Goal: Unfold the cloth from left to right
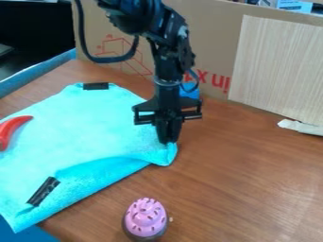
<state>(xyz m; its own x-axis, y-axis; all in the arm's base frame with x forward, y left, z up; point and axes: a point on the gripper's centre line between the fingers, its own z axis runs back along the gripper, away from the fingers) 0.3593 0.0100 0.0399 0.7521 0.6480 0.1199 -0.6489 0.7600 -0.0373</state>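
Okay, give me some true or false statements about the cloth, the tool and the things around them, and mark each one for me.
The tool is at the picture's right end of the cloth. True.
The red pepper lies off the cloth. False: the pepper lies on it.
A black strip is at the cloth's far edge. True.
The pink-topped cupcake is on the cloth. False: the cupcake is on the table.
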